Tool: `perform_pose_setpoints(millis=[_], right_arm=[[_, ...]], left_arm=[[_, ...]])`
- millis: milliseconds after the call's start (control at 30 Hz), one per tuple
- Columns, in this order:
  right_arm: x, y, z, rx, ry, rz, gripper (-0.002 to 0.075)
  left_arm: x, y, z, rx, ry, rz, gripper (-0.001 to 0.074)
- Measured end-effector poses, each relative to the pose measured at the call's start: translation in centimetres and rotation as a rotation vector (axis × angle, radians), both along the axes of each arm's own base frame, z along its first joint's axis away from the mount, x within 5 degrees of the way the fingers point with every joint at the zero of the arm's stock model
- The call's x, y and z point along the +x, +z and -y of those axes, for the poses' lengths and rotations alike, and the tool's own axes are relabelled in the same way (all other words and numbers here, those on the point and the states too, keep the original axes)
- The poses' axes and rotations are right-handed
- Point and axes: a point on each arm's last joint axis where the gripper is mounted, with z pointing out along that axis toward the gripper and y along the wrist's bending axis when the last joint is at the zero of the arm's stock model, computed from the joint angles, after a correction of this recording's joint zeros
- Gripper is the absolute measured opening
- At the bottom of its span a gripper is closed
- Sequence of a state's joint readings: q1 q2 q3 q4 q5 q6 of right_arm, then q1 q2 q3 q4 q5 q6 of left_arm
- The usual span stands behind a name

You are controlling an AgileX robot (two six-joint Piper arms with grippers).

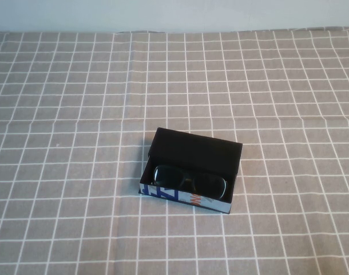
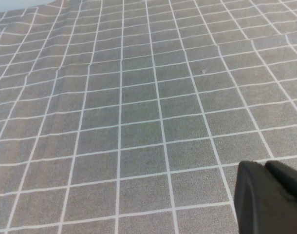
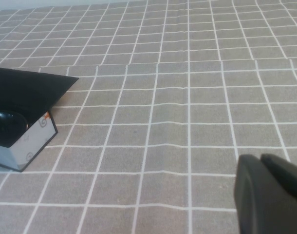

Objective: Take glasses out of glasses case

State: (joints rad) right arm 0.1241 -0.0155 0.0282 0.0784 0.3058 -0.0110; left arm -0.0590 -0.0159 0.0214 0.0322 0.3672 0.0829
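Both tools, left (image 2: 270, 197) and right (image 3: 270, 195), seemingly together, wrist-view only; glasses (image 1: 189, 179) inside open glasses case (image 1: 191, 170).

I see only a dark corner of the left gripper (image 2: 270, 197) and right gripper (image 3: 269, 194); the case (image 3: 23, 146) cuts off the glasses (image 3: 7, 122).
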Motion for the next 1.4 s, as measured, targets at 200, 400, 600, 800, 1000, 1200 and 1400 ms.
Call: perform_pose_setpoints(millis=[200,400,600,800,1000,1200,1400], right_arm=[[0.0,0.2,0.0,0.027,-0.002,0.018,-0.0018],[0.1,0.6,-0.2,0.143,-0.003,0.038,-0.0018],[0.2,1.7,-0.3,0.462,-0.028,0.097,-0.0018],[0.2,2.2,0.0,0.593,-0.058,0.14,-0.0018],[0.1,2.7,-0.4,0.714,-0.037,0.1,-0.0018],[1.2,7.5,-2.0,0.574,0.082,-0.129,-0.0018],[5.9,12.0,-3.5,0.245,0.193,-0.559,-0.0018]], left_arm=[[0.0,0.0,0.0,0.0,0.0,0.0,-0.0004],[0.0,0.0,0.0,0.0,0.0,0.0,-0.0004],[0.0,0.0,0.0,0.0,0.0,0.0,-0.0004],[0.0,0.0,0.0,0.0,0.0,0.0,-0.0004],[0.0,0.0,0.0,0.0,0.0,0.0,-0.0004],[0.0,0.0,0.0,0.0,0.0,0.0,-0.0004],[0.0,0.0,0.0,0.0,0.0,0.0,-0.0004]])
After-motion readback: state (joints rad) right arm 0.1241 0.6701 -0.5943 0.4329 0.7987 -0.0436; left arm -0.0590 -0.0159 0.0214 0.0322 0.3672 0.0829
